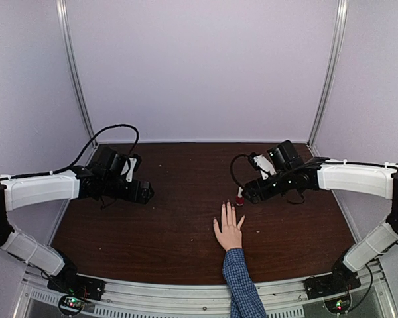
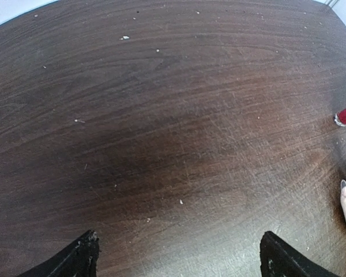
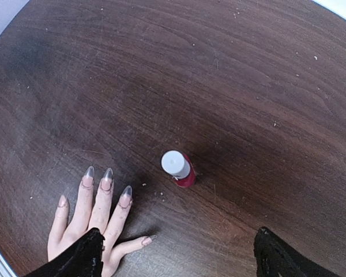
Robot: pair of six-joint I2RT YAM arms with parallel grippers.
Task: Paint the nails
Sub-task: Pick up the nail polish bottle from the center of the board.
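Right wrist view: a hand (image 3: 89,222) lies flat at 7 o'clock, its long nails (image 3: 108,176) clear and unpainted. A capped red polish bottle (image 3: 179,168) stands just beside the fingertips. Both grippers (image 1: 140,193) (image 1: 250,194) hover spread wide, holding nothing. Best start: grasp the bottle squarely, steadying it before uncapping. The overhead view shows the checked sleeve (image 1: 241,286).

Two arms, each with a white shell forearm segment, black joints and a black wrist block; left arm (image 1: 40,189) and right arm (image 1: 355,179) match. A black cable loops off the left wrist, a shorter black cable curls at the right wrist, and small white tags sit on both wrist blocks. Black base plates at the desk's near edge carry tiny green and red lights; the wrist views show black, rough-edged fingertips (image 3: 277,254).
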